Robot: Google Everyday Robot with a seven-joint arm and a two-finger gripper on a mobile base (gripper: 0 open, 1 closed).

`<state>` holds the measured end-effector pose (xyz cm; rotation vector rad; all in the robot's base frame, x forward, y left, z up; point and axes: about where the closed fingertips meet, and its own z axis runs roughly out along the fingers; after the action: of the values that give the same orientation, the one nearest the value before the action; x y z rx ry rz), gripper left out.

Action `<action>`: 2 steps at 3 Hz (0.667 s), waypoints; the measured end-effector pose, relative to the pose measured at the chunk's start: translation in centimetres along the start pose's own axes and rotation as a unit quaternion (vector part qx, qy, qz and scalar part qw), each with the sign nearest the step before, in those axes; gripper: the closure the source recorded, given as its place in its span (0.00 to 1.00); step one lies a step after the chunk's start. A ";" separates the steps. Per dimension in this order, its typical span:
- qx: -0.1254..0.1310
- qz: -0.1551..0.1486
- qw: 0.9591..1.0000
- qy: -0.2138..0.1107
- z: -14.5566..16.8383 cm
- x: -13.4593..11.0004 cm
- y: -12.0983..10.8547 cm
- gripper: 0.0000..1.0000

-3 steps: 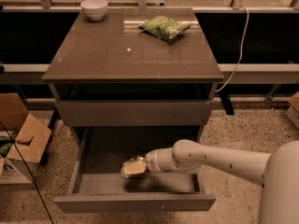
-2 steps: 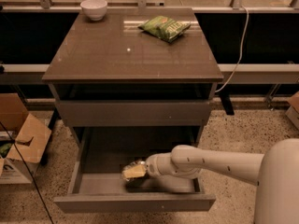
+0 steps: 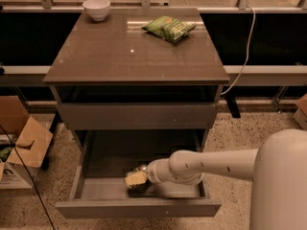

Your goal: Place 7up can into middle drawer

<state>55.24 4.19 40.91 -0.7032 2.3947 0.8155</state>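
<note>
Since a second ago your arm [image 3: 211,164] has dipped a touch: gripper [image 3: 138,180] now sits lower, nearer the front wall of the open middle drawer [image 3: 103,188]. 7up can [image 3: 134,178] is at the gripper tip, about mid-width, over the smooth grey floor. It reads only as a pale blob with a dark patch beneath; long axis and end direction unreadable. Can't tell if the gripper is clamped or loose. Glossy brown cabinet top [image 3: 120,56] carries a round white bowl [image 3: 96,8] and a crinkled green crisp bag [image 3: 169,28].
</note>
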 end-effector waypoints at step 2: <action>-0.002 -0.001 1.000 0.001 0.2 0.1 0.2 0.07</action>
<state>55.09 4.49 40.79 -0.7077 2.3949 0.8207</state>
